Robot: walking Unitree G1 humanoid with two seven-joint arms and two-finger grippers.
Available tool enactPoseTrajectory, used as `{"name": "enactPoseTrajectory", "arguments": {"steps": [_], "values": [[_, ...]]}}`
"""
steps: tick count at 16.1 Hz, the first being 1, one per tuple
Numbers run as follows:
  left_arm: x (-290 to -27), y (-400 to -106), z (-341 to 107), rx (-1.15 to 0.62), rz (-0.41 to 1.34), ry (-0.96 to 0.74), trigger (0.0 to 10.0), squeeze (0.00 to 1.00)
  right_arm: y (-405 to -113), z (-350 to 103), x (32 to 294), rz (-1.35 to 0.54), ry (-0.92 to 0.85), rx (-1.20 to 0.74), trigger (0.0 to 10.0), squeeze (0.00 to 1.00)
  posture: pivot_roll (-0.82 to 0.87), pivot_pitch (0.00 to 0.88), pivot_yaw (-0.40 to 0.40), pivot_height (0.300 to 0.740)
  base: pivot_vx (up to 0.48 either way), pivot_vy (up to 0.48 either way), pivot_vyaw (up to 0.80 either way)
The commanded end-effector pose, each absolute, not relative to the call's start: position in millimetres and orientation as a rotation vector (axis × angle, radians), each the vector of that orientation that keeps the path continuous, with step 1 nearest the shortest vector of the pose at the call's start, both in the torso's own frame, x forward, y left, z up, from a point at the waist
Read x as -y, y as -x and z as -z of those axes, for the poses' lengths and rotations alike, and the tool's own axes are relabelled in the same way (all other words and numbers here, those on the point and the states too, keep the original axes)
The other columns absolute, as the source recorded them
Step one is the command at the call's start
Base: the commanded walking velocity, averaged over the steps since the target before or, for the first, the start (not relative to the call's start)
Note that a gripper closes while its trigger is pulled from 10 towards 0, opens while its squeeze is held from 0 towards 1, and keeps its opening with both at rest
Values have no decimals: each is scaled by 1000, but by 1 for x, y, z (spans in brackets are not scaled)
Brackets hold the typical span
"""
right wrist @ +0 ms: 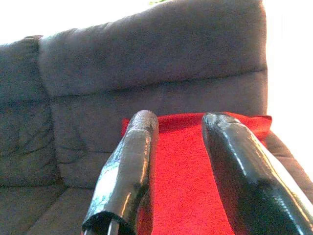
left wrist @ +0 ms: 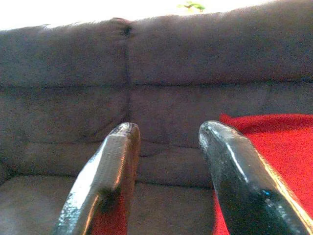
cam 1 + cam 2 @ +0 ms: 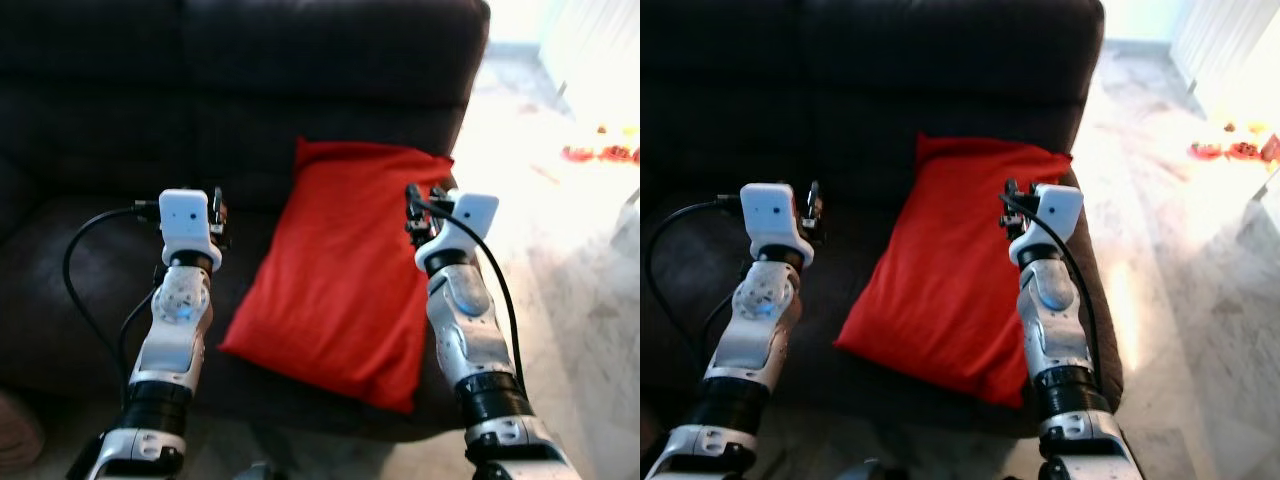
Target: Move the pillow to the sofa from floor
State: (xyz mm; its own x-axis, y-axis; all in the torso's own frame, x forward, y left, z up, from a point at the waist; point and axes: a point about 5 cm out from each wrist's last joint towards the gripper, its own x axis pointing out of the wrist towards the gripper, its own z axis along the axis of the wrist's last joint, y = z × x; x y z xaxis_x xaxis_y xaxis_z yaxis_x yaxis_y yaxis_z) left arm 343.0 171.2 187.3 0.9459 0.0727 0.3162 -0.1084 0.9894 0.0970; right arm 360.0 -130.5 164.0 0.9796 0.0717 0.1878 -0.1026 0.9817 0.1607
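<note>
Both arms reach out low over the seat. Left claw [image 2: 166, 147] and right claw [image 1: 178, 132]: fingers apart, holding nothing. Pillow [image 3: 340, 270] lies on the sofa [image 3: 120, 110] seat, top edge leaning against the backrest, lower corner just short of the front edge. Judgement: placement looks complete; draw arms back straight, avoid snagging fabric.

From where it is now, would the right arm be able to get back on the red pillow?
Probably yes. The right gripper hovers with jaws open right beside the red pillow lying on the sofa seat, with nothing between them.
</note>
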Motion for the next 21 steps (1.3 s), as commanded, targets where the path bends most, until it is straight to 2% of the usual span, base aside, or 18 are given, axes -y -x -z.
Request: {"name": "enactPoseTrajectory", "arguments": {"steps": [1, 7, 12, 14, 17, 21], "values": [[-171, -342, -188, 310, -88, -113, 10000, 0, -358, -163, 128, -91, -174, 175, 10000, 0, 108, 140, -13, 740, 0, 0, 0], [-171, -343, -186, 294, -79, -120, 10000, 0, -359, -160, 130, -80, -178, 158, 10000, 0, 110, 138, -7, 740, 0, 387, 0], [-165, -345, -181, 250, -22, -91, 10000, 0, -360, -157, 132, -73, -166, 142, 10000, 0, 116, 123, -4, 740, 0, 0, 0], [-158, -345, -172, 196, 49, -11, 10000, 0, -361, -153, 138, -60, -148, 125, 10000, 0, 120, 119, -2, 740, 0, 0, 0], [-157, -346, -161, 142, 60, 28, 10000, 0, -366, -146, 152, -20, -123, 73, 10000, 0, 118, 121, -2, 740, 0, 0, 0], [-156, -347, -161, 136, 74, 17, 10000, 0, -368, -145, 161, 8, -124, 55, 10000, 0, 118, 128, -5, 740, 0, 0, -102]]}}
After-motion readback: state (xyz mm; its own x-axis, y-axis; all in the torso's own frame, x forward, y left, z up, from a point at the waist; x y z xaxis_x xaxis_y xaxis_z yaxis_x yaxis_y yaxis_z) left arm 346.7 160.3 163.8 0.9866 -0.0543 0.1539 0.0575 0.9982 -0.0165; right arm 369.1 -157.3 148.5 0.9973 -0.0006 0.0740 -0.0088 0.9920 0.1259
